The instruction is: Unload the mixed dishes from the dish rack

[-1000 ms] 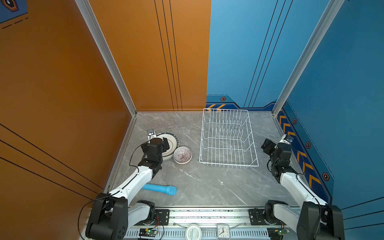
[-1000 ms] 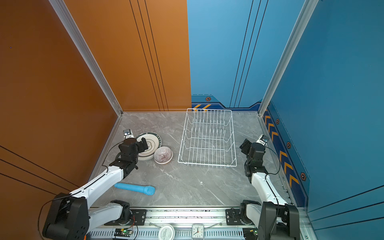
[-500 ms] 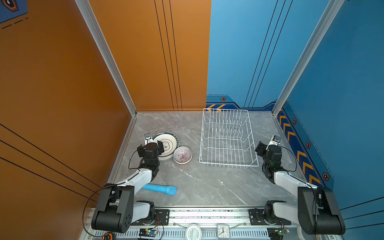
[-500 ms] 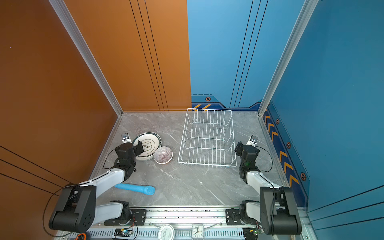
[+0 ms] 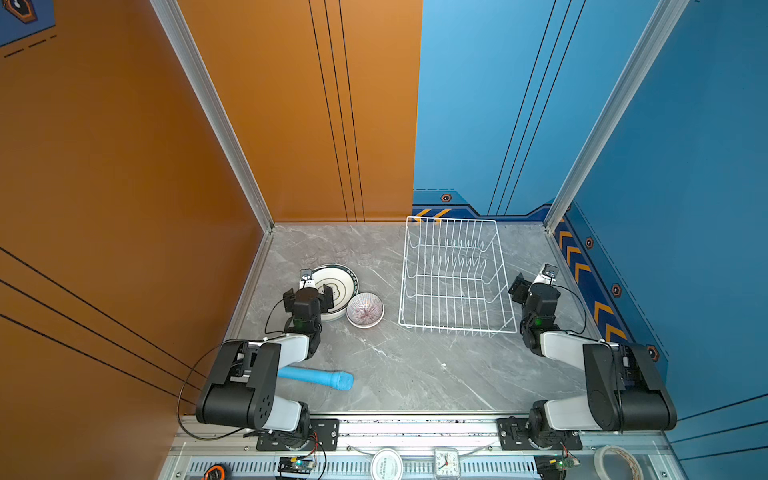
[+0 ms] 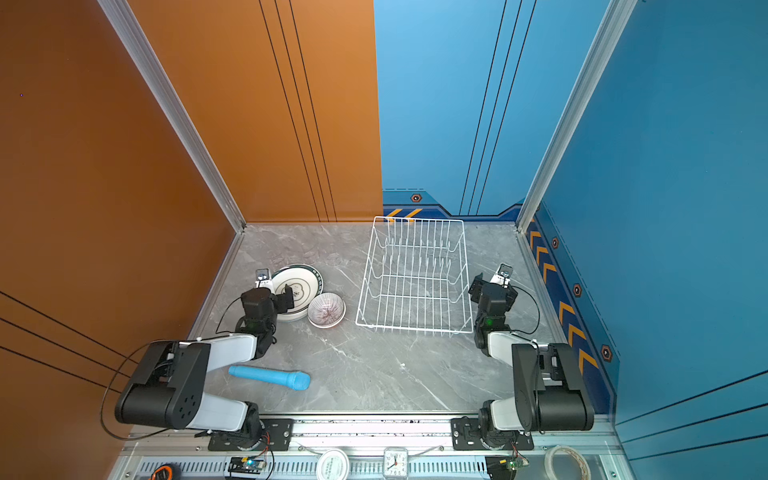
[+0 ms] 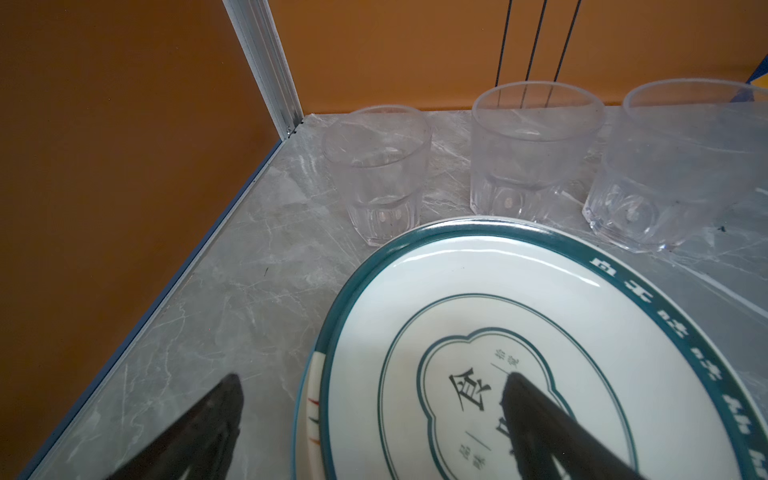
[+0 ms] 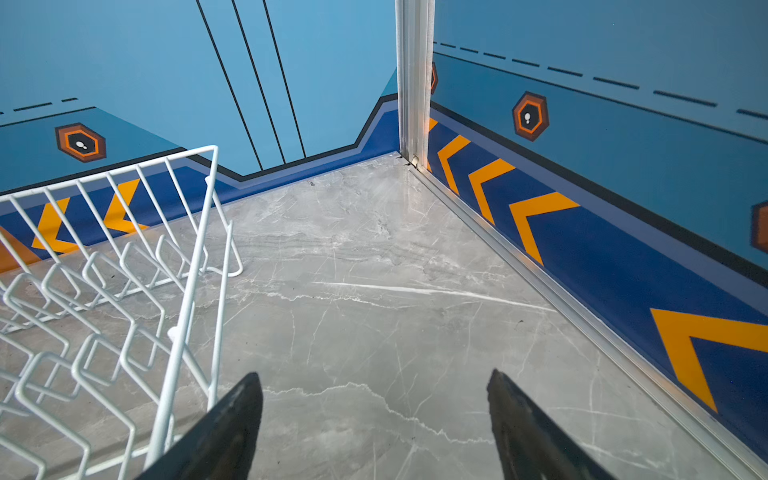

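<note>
Left tool (image 7: 372, 376) gapes above glossy white plate (image 7: 478, 282) (teal rim, black characters).

Bright, even light here; I see only soft shadows. Glare streaks the plate (image 7: 478, 316) just ahead of my left gripper (image 7: 372, 380).

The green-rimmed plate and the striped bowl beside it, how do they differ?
The plate is wider and shallow; the striped bowl is smaller and deeper. The plate has a dark green rim and a central motif; the bowl has fine lines radiating from its middle. The plate lies on another dish; the bowl stands directly on the table. Both sit face up, outside the dish rack.
</note>
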Robot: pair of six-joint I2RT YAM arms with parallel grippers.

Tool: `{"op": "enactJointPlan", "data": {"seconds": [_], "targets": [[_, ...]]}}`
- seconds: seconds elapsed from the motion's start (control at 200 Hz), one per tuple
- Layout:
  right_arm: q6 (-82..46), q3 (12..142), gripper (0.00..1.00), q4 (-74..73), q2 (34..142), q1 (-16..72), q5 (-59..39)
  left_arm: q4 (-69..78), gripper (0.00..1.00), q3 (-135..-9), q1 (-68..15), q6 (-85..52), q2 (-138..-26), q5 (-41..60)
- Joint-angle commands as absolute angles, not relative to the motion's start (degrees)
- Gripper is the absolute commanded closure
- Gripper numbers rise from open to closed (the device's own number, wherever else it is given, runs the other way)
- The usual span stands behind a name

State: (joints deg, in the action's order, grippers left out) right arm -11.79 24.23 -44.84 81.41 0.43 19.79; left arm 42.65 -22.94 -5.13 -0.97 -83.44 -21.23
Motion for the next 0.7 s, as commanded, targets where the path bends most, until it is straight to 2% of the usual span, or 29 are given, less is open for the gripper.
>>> {"op": "enactJointPlan", "data": {"seconds": [0.0,0.305,0.375,0.511,0.696], "targets": [[-9.89,23.56,0.14,-42.19,82.92,0.70,20.66,44.34,0.02,-24.43,-4.75,0.16,-84.84,-19.27],[-5.82,21.70,0.12,-48.52,85.88,2.66,16.24,48.90,0.02,-22.74,-4.66,0.05,-86.94,-18.82],[-4.88,20.03,0.09,-54.97,88.75,2.63,14.75,49.88,0.02,-22.74,-4.33,0.10,-87.71,-18.20],[-4.97,20.11,0.05,-54.48,88.55,2.75,15.15,51.26,0.02,-22.06,-4.13,-0.06,-88.19,-17.95],[-5.01,20.17,0.05,-54.32,88.51,2.73,15.18,52.77,0.02,-21.55,-4.21,0.00,-88.84,-18.13]]}}
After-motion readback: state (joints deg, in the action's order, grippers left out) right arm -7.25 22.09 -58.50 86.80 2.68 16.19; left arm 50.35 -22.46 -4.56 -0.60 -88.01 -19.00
